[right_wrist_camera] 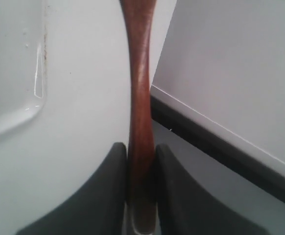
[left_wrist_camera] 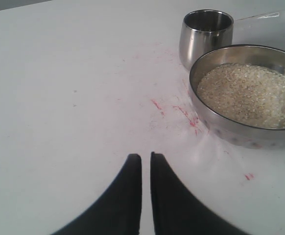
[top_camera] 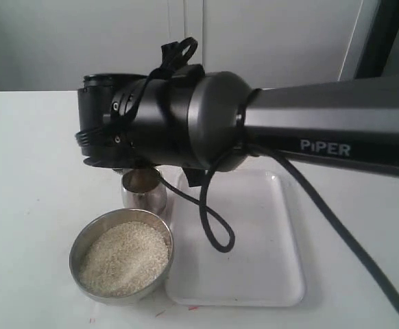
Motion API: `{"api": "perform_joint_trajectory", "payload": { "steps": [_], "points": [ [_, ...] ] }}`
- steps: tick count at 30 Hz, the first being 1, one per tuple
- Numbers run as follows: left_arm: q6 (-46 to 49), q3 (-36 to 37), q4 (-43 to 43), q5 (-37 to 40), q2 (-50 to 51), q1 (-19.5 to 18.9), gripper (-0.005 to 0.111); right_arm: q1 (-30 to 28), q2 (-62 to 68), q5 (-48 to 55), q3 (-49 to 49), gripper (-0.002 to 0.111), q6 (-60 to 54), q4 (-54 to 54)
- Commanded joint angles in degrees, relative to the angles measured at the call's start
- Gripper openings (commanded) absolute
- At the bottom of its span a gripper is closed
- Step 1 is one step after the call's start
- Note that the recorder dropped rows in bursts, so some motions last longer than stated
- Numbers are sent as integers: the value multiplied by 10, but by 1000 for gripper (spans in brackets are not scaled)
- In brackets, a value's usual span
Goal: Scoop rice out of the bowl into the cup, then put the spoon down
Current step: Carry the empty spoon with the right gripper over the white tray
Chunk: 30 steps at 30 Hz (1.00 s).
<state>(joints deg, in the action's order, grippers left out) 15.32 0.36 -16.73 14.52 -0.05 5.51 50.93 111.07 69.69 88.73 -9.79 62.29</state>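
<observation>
Both right jaws clamp the spoon — handle between them.

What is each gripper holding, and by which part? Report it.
The right gripper is shut on the spoon, clamping its slim handle. The left gripper holds nothing, jaws closed above the table.

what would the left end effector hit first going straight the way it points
Probably nothing: only bare table lies ahead of the left end effector; the bowl and cup sit off its line.
</observation>
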Motion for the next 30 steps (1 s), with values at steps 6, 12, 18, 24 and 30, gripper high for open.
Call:
{"api": "perform_joint_trajectory", "payload": {
  "steps": [6, 12, 18, 24, 30],
  "points": [
    [-1, -4, -4, 1, 1, 4, 14, -4, -83, 3, -2, 0, 212, -84],
    [-1, -4, -4, 1, 1, 4, 14, -27, -152, 3, -2, 0, 292, -205],
    [-1, -4, -4, 1, 1, 4, 14, -60, -224, 3, -27, 0, 397, -297],
    [-1, -4, -4, 1, 1, 4, 14, -65, -276, 3, -111, 0, 499, -354],
    [-1, -4, -4, 1, 1, 4, 14, -65, -283, 3, -177, 0, 518, -440]
  ]
}}
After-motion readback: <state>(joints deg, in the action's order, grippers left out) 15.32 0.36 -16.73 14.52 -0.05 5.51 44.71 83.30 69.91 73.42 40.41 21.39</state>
